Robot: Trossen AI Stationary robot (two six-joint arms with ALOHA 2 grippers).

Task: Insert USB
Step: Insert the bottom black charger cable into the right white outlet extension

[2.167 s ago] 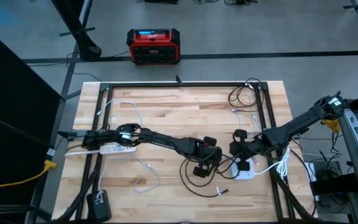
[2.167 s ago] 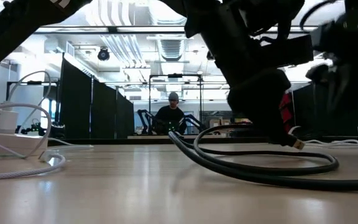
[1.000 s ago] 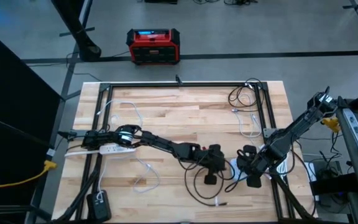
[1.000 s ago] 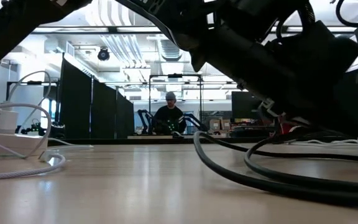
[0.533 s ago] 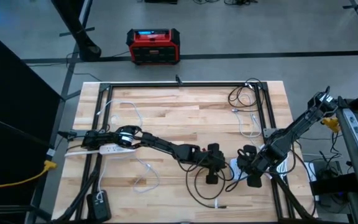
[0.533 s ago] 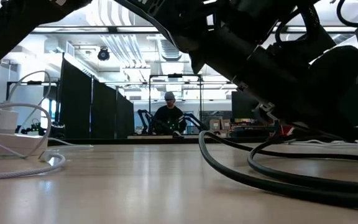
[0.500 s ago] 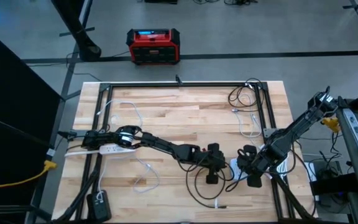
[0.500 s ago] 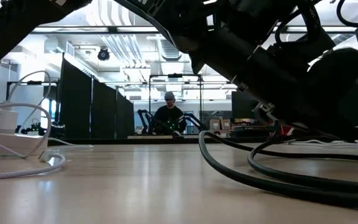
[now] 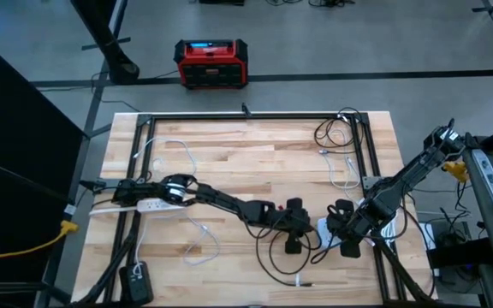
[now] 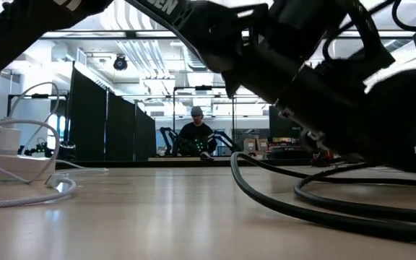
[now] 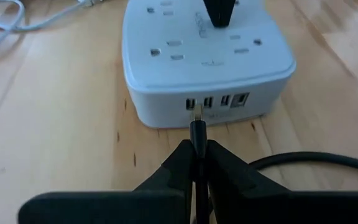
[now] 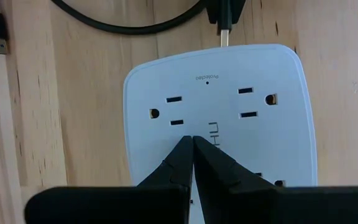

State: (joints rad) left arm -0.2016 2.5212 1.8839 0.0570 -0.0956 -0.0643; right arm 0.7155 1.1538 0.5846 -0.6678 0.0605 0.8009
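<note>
White power strip [image 11: 204, 56]; black USB cable [image 11: 197, 134]; pale wooden table [image 11: 55, 124]; red box [image 9: 211, 62]

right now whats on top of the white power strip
The right tool, shut, presses its tips on the white power strip, among the outlets. The left tool holds the usb plug at the side ports. The strip's far end is hidden under the right tool's fingers.

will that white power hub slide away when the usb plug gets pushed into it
Probably a little: the white power hub sits loose on smooth wood. The right pincer, shut, presses on its top, which likely pins it. The left pincer grips the USB plug at its ports.
</note>
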